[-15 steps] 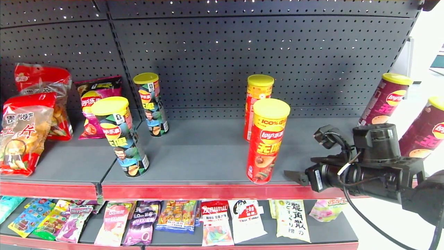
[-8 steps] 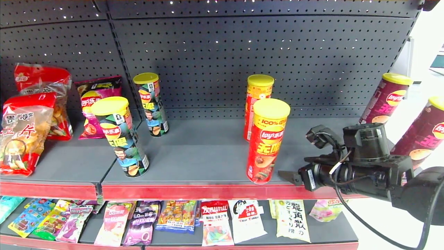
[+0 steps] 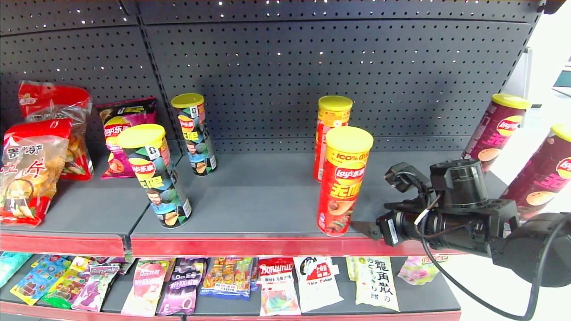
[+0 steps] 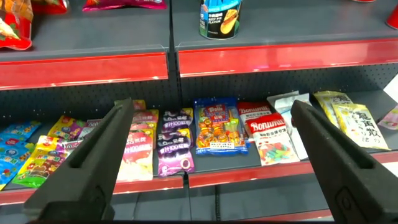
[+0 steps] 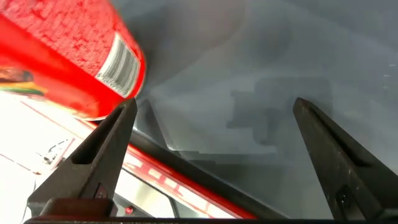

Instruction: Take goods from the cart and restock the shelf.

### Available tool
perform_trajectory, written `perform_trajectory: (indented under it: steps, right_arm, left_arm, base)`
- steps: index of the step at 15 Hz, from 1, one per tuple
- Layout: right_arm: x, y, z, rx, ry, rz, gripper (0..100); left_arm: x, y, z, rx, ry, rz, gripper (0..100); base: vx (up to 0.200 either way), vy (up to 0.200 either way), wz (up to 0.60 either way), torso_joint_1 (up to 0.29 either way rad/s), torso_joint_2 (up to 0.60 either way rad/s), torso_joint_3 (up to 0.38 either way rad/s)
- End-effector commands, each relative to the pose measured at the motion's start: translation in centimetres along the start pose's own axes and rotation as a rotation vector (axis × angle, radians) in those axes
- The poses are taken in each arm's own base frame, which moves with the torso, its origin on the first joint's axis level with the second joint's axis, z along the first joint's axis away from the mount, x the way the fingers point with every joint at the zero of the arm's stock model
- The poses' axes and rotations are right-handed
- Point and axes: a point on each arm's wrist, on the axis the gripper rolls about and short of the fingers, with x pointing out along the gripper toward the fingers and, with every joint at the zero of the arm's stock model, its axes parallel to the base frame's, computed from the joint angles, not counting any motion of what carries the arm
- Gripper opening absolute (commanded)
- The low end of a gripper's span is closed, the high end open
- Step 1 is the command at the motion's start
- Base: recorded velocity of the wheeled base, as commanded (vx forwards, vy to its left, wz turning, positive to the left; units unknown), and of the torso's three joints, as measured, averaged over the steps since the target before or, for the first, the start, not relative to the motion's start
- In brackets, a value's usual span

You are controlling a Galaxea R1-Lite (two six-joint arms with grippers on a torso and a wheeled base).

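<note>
Right pincer (image 5: 212, 107) spread, beside red can (image 5: 62, 62)

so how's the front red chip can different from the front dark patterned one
The front red can has a red wrap; the front dark can has a black and teal patterned one. The red can has the right gripper close beside its base; the dark can stands farther left, with no gripper near it. Both are tall tubes with yellow lids.

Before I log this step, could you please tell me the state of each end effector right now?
Left end effector: open, holding nothing.
Right end effector: open, holding nothing, next to the red can.
</note>
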Motion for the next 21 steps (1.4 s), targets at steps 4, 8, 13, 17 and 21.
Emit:
perform_trajectory:
  steps: [4,8,13,17,21]
  right_arm:
    - [0.6,0.1,0.2,-0.003,0.001,0.004,100]
    - [0.9,0.7,0.3,-0.014,0.002,0.02,100]
    - [1.1,0.9,0.4,-0.019,-0.008,0.024,100]
    - [1.1,0.7,0.4,-0.015,-0.006,0.013,100]
    - [-1.4,0.6,0.6,-0.011,-0.049,-0.03,100]
  left_arm:
    - [0.0,0.0,0.0,0.0,0.002,0.0,100]
    - [0.0,0.0,0.0,0.0,0.002,0.0,100]
    - [0.0,0.0,0.0,0.0,0.002,0.0,100]
    - [0.0,0.0,0.0,0.0,0.004,0.0,100]
    - [0.0,0.0,0.0,0.0,0.002,0.0,100]
  base:
    - [0.0,0.0,0.0,0.0,0.0,0.0]
    - [0.0,0.0,0.0,0.0,0.0,0.0]
    - [0.0,0.0,0.0,0.0,0.0,0.0]
    - [0.0,0.0,0.0,0.0,0.0,0.0]
    - [0.0,0.0,0.0,0.0,0.0,0.0]
